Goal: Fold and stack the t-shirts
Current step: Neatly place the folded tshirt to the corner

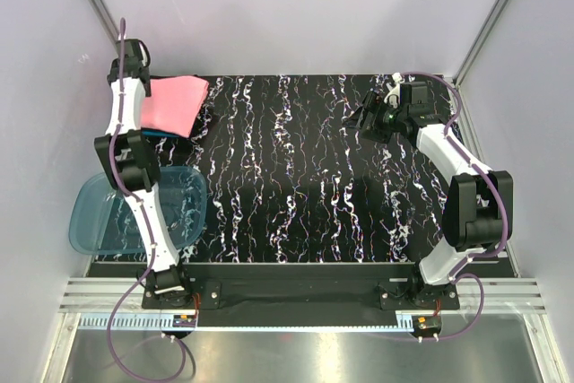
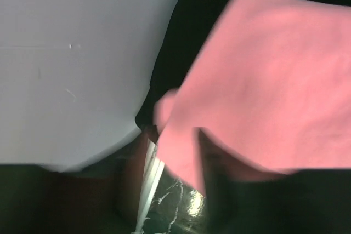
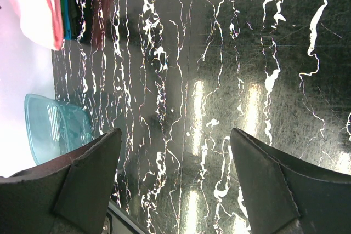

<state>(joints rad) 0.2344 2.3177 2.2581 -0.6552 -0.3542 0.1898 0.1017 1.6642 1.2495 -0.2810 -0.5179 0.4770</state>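
1. Two arms work over a black marbled tabletop with white veining (image 1: 296, 177); a translucent blue plastic tub (image 1: 90, 213) sits at its near-left edge.
2. At the far-left corner, a folded salmon-pink t-shirt (image 1: 175, 103) lies on top of a teal-blue t-shirt (image 1: 161, 134), only its edge showing.
3. Beside the wall, the left gripper (image 2: 175, 179) hovers at the pink shirt's edge; blur hides whether it grips cloth.
4. Far right, the right gripper (image 3: 175, 135) hangs above the tabletop, jaws spread wide, holding nothing.
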